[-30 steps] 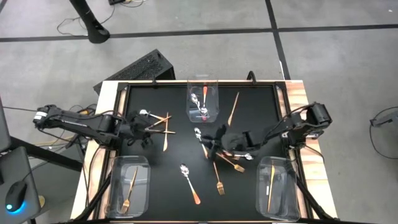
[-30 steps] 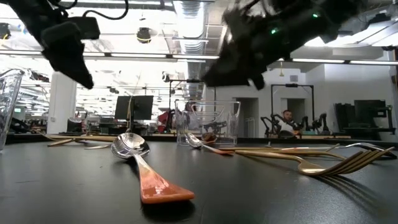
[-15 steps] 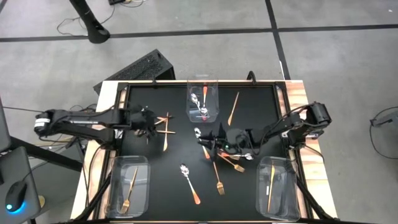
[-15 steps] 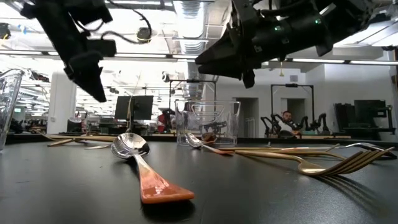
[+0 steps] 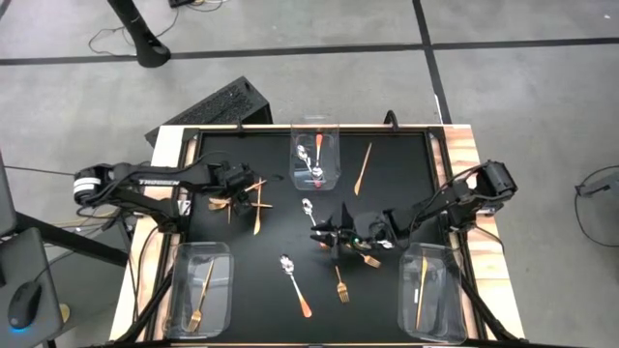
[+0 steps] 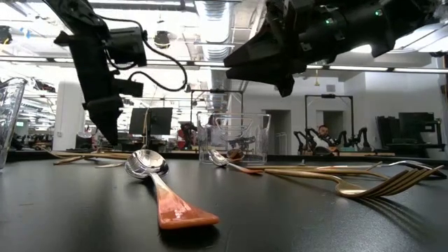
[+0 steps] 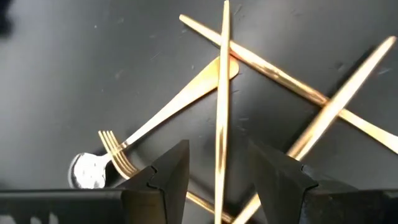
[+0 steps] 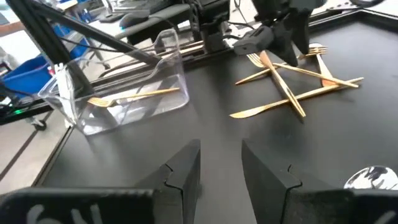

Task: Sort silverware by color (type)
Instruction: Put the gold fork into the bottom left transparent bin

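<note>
Silverware scattered across black bench [image 5: 280,222], high view: crossed gold pile [image 5: 250,191] at left-centre, left gripper [image 5: 235,182] over it; right gripper [image 5: 329,235] at centre, near a spoon [image 5: 309,209]. Low view: spoon [image 6: 162,187] lies foreground, forks [image 6: 378,183] right. Left wrist view: jaws released, straddling a gold stick [image 7: 221,106]. Right wrist view: jaws parted, empty.

Gold forks and sticks [image 5: 253,197] are piled crisscross at the left; an orange-handled spoon [image 5: 295,281] is laid flat mid-mat.
</note>
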Available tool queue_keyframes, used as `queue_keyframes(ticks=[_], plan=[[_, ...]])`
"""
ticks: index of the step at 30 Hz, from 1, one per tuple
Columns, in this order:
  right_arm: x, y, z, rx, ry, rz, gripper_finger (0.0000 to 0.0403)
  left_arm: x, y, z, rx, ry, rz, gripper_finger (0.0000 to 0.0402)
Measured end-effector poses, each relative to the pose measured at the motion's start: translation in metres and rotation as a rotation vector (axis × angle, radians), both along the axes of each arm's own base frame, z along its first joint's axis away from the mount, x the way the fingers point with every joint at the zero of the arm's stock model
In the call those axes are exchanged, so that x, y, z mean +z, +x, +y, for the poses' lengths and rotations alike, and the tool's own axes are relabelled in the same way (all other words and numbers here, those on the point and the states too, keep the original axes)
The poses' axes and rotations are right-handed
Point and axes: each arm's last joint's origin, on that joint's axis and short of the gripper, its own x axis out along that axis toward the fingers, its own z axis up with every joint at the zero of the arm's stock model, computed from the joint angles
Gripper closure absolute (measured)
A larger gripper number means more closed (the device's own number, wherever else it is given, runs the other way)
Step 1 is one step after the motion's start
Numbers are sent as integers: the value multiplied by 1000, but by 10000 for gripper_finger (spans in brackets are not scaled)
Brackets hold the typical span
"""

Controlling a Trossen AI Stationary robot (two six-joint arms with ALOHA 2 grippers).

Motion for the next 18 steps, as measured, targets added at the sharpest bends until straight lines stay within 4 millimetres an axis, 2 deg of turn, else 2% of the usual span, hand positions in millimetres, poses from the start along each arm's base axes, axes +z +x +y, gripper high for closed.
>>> queue_keyframes(ticks=[18], plan=[[-4,-2,3,-13,-21,35,264,-26,8,6,-38,-80,111,319]])
